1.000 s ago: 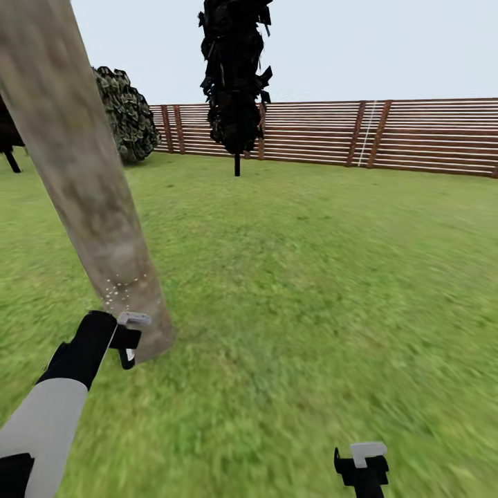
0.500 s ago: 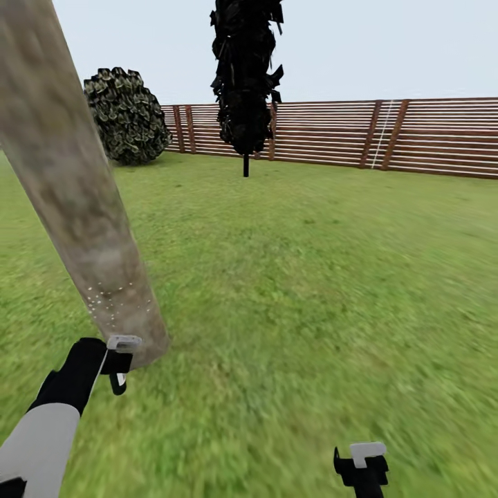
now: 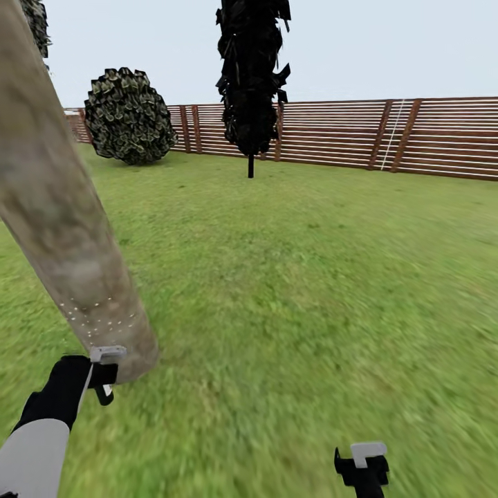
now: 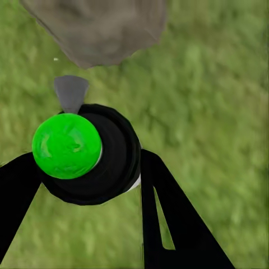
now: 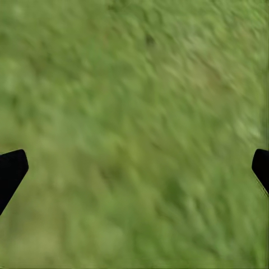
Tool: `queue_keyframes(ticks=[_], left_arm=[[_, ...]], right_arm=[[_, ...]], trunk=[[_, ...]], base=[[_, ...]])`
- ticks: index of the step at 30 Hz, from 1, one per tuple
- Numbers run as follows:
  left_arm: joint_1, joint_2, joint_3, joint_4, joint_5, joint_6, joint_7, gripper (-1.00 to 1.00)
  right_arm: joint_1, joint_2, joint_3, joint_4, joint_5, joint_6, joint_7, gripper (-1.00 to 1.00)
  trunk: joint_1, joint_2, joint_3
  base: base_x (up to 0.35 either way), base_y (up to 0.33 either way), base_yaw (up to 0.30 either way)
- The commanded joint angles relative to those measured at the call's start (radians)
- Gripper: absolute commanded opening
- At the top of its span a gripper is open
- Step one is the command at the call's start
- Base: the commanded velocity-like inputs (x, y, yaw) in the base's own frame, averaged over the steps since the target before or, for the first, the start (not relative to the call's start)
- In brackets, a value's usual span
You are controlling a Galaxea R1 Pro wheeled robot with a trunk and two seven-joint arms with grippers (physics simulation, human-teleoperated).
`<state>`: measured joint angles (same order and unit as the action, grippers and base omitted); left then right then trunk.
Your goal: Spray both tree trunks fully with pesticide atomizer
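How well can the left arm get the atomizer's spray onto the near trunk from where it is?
Probably yes. The left end effector holds the atomizer right by the base of the trunk, with bare grass between. White specks already dot the bark low down; the higher bark looks bare.

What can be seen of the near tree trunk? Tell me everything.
The trunk is a thick, straight, branchless column of mottled grey-brown bark. In the head view it leans across the picture's left side and meets the lawn at its base. Tiny white specks of pesticide dot the bark low down; higher up it looks bare. The left gripper holds the atomizer close to the base, its grey nozzle aimed at the bark; contact cannot be told.
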<state>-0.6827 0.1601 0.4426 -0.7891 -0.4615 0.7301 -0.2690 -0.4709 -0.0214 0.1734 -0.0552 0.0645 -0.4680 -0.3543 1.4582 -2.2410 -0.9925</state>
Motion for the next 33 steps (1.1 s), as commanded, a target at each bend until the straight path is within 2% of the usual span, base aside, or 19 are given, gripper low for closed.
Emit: queue_keyframes(ticks=[1, 3, 4, 5, 10, 12, 16, 20, 26, 28, 30, 33], left_arm=[[0.015, -0.001, 0.003, 0.0, 0.005, -0.006, 0.002, -1.0], [0.031, -0.008, 0.005, 0.001, 0.007, -0.011, 0.006, -1.0], [0.037, -0.022, 0.006, 0.002, 0.007, -0.012, 0.011, -1.0], [0.042, -0.045, 0.008, 0.002, 0.004, -0.013, 0.031, -1.0], [0.053, -0.07, 0.011, 0.002, 0.013, -0.013, 0.147, -1.0], [0.056, -0.079, 0.012, 0.002, 0.03, -0.016, 0.165, -1.0], [0.058, -0.084, 0.012, 0.0, 0.035, -0.057, 0.176, -1.0], [0.058, -0.084, 0.003, -0.004, 0.028, -0.069, 0.184, -1.0], [0.058, -0.086, 0.005, -0.001, 0.037, -0.069, 0.262, -1.0], [0.058, -0.087, 0.005, -0.001, 0.038, -0.069, 0.261, -1.0], [0.058, -0.088, 0.005, -0.001, 0.038, -0.069, 0.259, -1.0], [0.058, -0.088, 0.005, -0.002, 0.038, -0.069, 0.259, -1.0]], right_arm=[[0.0, 0.0, 0.0, 0.0, 0.0, 0.0, 0.0, 1.0], [0.0, 0.0, 0.0, 0.0, 0.0, 0.0, 0.0, 1.0], [0.0, 0.0, 0.0, 0.0, 0.0, 0.0, 0.0, 1.0], [0.0, 0.001, 0.0, 0.0, 0.0, 0.0, 0.0, 1.0], [0.0, 0.001, 0.0, 0.0, 0.0, 0.0, 0.0, 1.0], [0.0, 0.002, 0.0, 0.0, 0.0, 0.0, 0.0, 1.0], [0.0, 0.002, 0.0, 0.0, 0.0, 0.0, 0.0, 1.0], [0.0, 0.003, 0.0, 0.0, 0.0, 0.0, 0.0, 1.0], [0.001, 0.004, 0.0, 0.001, 0.003, 0.0, -0.002, 1.0], [0.009, 0.011, 0.001, 0.015, 0.002, 0.0, 0.0, 1.0], [0.022, 0.032, 0.001, 0.026, 0.002, 0.001, 0.0, 1.0], [0.036, 0.04, 0.0, 0.029, 0.001, 0.002, 0.0, 1.0]], trunk=[[0.0, 0.0, 0.0], [0.0, 0.0, 0.0], [0.0, 0.0, 0.0], [0.0, 0.0, 0.0], [0.0, 0.0, 0.0], [0.0, 0.0, 0.0], [0.0, 0.0, 0.0], [0.0, 0.0, 0.0], [0.0, 0.0, 0.0], [0.0, 0.0, 0.0], [0.0, 0.0, 0.0], [0.0, 0.0, 0.0]], base=[[0.245, -0.085, 0.0], [0.16, -0.045, 0.0], [0.065, -0.018, 0.0], [0.021, -0.006, 0.081], [0.006, -0.002, 0.222], [0.0, 0.0, 0.272], [0.02, -0.009, 0.275], [0.187, -0.157, 0.156], [0.166, -0.226, 0.004], [0.021, -0.273, 0.0], [0.006, -0.276, 0.0], [0.001, -0.277, 0.0]])
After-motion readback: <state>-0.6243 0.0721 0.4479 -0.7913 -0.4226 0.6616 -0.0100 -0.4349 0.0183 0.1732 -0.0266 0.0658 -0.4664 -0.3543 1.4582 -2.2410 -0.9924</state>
